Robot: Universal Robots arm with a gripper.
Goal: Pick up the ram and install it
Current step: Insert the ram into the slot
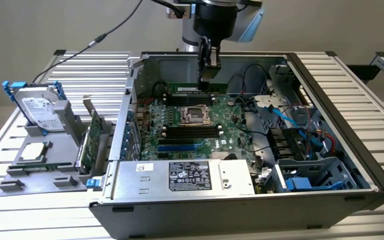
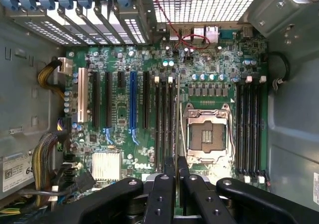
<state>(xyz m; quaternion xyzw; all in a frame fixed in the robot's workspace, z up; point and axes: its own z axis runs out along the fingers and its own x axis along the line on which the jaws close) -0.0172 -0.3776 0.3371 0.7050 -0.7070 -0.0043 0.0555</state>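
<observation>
**Ram [image 2: 178, 119] gripped, over the DIMM slots**

The gripper [image 2: 178, 159] is clamped on the ram. The wrist view has the stick edge-on, a thin line running out from between the fingertips [image 2: 169, 160]. It sits over the motherboard [image 2: 119, 134], between the bank of DIMM slots [image 2: 164, 119] and the CPU socket [image 2: 207, 134].

In the exterior view the gripper [image 1: 205, 80] is up near the rim of the PC case [image 1: 325, 85], on the far side of the CPU socket [image 1: 197, 115]. The bottom edge isn't touching a slot yet, and you can't tell from either view which slot it lines up with.

Handling, my read:
- Light and stiff along its length, but thin, so it should flex or crack if you load it sideways.
- Flat faces are smooth and offer little to grip, so a tilt in the fingers looks likely under push force.
- Best hold is across the two faces near the middle of the top edge, which looks like what you have.
- Keep off the contact edge and don't crush the chips.
</observation>
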